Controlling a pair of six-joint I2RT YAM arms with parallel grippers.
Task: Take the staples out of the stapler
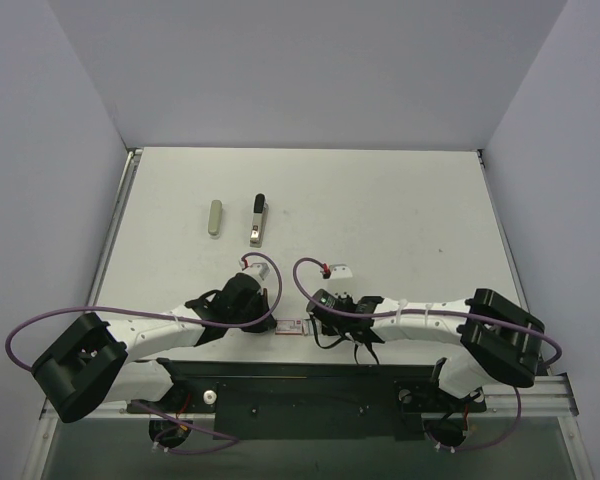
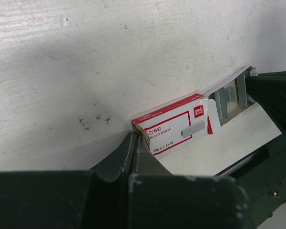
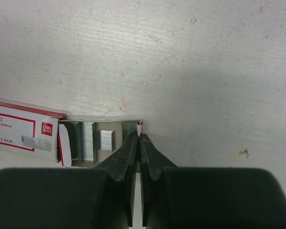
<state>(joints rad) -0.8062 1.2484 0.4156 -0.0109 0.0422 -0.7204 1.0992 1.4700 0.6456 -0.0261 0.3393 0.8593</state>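
Note:
The stapler (image 1: 257, 220), a slim silvery-beige bar with a black far end, lies on the table well beyond both grippers. No loose staples show near it. My left gripper (image 2: 136, 136) is shut on the corner of a small red-and-white staple box (image 2: 174, 129), near the table's front edge (image 1: 293, 327). My right gripper (image 3: 140, 136) is shut on the end wall of the box's grey inner tray (image 3: 71, 138), which is slid partly out. Silvery staple strips (image 3: 88, 141) lie in the tray. In the top view the left gripper (image 1: 272, 322) and right gripper (image 1: 316, 324) face each other across the box.
A small grey oblong box (image 1: 214, 217) lies left of the stapler. Purple cables (image 1: 300, 275) loop over the table behind the grippers. The table's metal front rail (image 1: 310, 385) runs just on the near side of the arms' wrists.

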